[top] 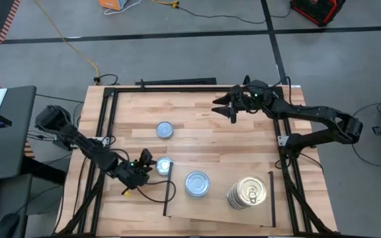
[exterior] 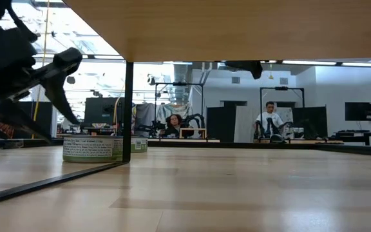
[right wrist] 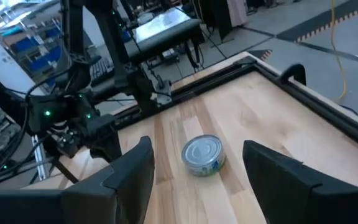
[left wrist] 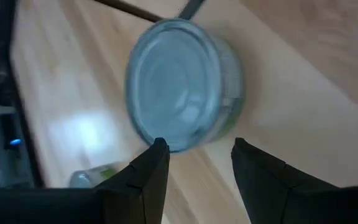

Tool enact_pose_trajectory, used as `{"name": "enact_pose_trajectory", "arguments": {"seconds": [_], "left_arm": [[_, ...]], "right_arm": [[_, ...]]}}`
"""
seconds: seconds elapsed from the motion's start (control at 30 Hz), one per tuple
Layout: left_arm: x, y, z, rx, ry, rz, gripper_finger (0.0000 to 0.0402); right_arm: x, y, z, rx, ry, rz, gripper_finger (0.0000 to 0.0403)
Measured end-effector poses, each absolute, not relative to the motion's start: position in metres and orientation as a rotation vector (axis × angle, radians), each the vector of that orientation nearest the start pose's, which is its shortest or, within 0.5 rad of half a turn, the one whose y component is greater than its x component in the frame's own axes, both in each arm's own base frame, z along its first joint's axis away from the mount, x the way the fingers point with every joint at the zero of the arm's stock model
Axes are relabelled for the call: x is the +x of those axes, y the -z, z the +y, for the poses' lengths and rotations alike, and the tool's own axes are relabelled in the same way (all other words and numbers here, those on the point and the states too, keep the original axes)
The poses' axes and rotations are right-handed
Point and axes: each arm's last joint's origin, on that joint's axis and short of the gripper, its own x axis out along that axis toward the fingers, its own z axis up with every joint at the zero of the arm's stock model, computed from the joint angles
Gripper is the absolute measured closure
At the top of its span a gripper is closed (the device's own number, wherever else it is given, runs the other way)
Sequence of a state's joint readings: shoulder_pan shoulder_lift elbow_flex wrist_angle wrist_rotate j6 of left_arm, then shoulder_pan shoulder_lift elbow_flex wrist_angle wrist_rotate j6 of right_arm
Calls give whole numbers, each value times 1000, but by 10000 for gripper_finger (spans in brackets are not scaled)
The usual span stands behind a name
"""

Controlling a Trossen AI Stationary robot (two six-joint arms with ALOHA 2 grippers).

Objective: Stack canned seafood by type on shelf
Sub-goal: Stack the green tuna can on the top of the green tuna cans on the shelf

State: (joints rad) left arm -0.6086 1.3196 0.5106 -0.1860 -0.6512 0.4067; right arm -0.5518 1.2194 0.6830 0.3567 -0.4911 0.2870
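A silvery-blue-lidded tin (top: 164, 165) rests flat on the tabletop near the left side. My left gripper (top: 148, 162) is open just left of it. In the left wrist view the tin (left wrist: 179, 84) lies just beyond the two fingertips, with nothing between them. A second silvery tin (top: 165, 129) rests flat farther back and also shows in the right wrist view (right wrist: 204, 155). On the shelf (top: 220, 215) stand a stack of silvery tins (top: 197, 184) and a stack of gold-lidded tins (top: 247, 192). My right gripper (top: 225, 110) hovers open at the far side.
A black frame (top: 108, 125) borders the tabletop on its left, far and right sides. The shelf's black strips (top: 270, 198) mark its short sides. Bare wood lies between the loose tins and my right gripper. People sit in the room beyond the table (exterior: 269, 119).
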Motion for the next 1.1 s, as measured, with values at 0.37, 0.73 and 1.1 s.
{"name": "enact_pose_trajectory", "arguments": {"seconds": [0.37,0.73,1.1], "left_arm": [[199,-135,-112,1141,213,813,237],[207,-121,-110,1133,161,851,347],[185,-117,-114,1024,145,951,401]], "right_arm": [[230,-260,-127,379,117,153,133],[230,-256,-126,398,135,185,133],[233,-255,-120,404,112,208,133]]}}
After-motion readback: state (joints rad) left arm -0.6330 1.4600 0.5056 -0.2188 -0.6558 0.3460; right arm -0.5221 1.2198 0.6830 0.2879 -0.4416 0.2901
